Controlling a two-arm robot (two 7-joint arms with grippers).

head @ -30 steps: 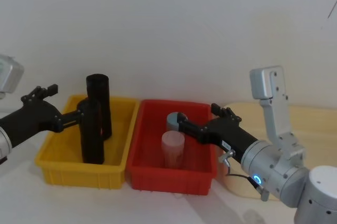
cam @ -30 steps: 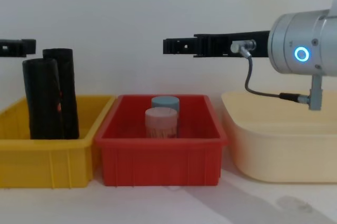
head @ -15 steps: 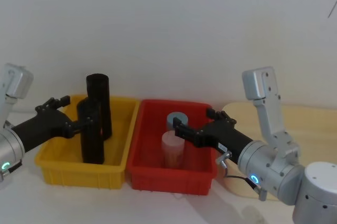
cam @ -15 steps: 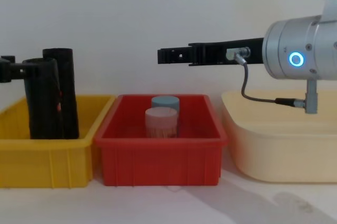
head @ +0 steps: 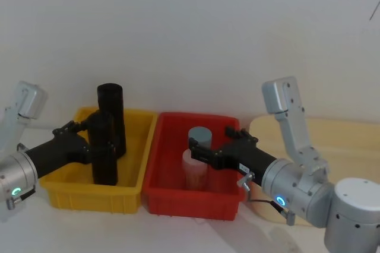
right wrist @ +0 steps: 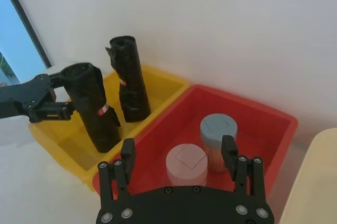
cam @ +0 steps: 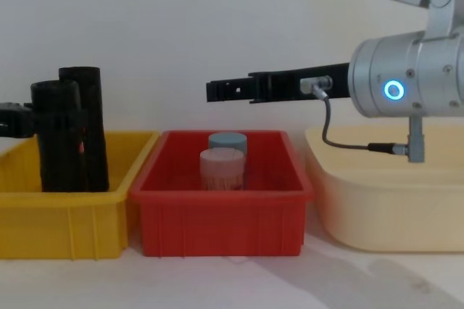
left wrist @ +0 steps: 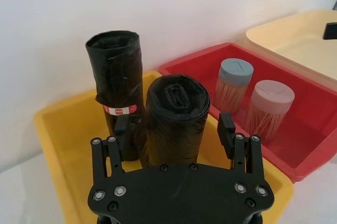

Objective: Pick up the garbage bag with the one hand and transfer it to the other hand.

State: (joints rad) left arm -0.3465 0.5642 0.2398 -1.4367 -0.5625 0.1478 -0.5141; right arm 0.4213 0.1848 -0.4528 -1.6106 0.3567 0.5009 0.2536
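- You see L end effector (left wrist: 177,127) open; garbage bag (left wrist: 176,103) stands upright between its fingers.
- R end effector (right wrist: 178,148) spread wide; pink-lidded jar (right wrist: 188,163) in red bin (right wrist: 254,139) below it.

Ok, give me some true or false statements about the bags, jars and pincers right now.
The garbage bag and a second black roll stand upright in the yellow bin. True.
The left pincer is open around the garbage bag. True.
The right pincer grips a jar. False: the right pincer hovers open above the red bin.
The pink-lidded jar sits in the yellow bin. False: the pink-lidded jar stands in the red bin.
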